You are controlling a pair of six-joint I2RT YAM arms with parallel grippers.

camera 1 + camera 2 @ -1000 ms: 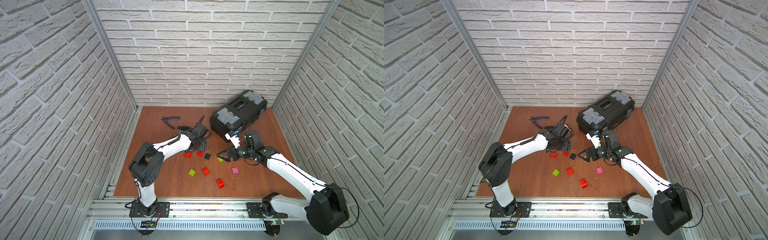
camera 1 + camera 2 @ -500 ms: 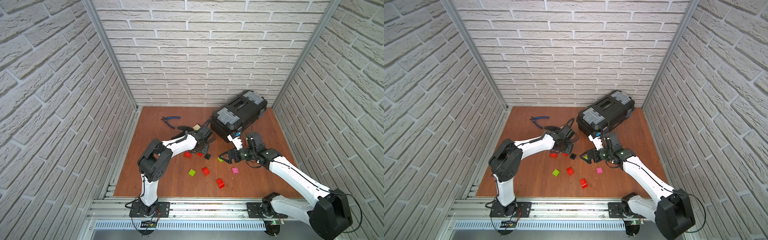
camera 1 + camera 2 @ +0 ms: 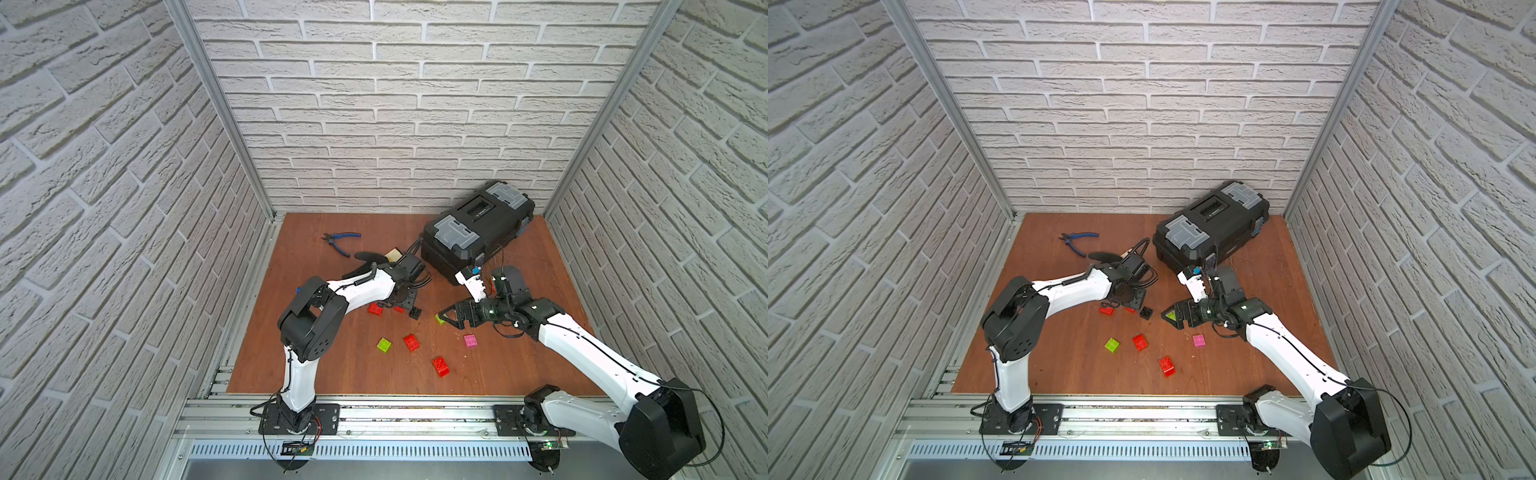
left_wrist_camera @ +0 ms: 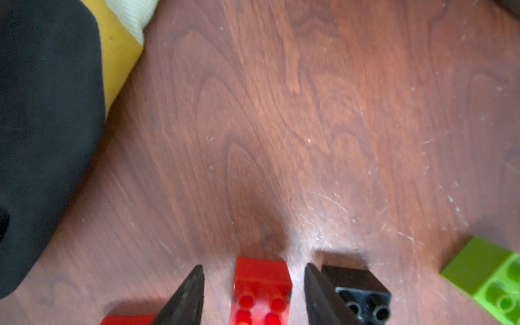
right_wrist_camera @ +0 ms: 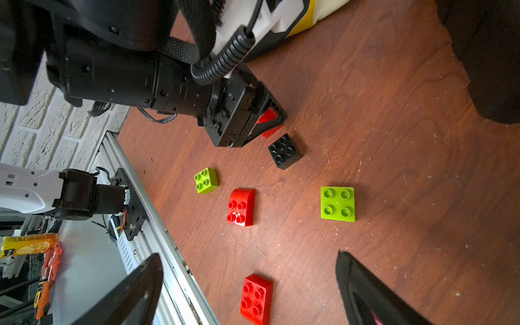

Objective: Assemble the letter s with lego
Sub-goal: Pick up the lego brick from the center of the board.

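Reddish wooden table (image 3: 332,365) in a white brick-patterned booth carries the scattered lego, none of it joined so far as I can judge. The relation that matters is near the middle, slightly left. The left gripper (image 4: 253,267) stands low over one red brick (image 4: 261,289), jaws spread, a finger on either side and bare wood in both gaps, so nothing is pinched. The brick's longer side seems to run along the fingers, offering its narrow width to the squeeze. A black brick (image 4: 357,289) sits just right of the pair, and another red brick (image 4: 126,320) just left. Whether either touches a finger I cannot tell. The right gripper (image 5: 248,254), jaws wide and empty, hangs farther right near a lime brick (image 5: 337,204), so the left arm is nearer.
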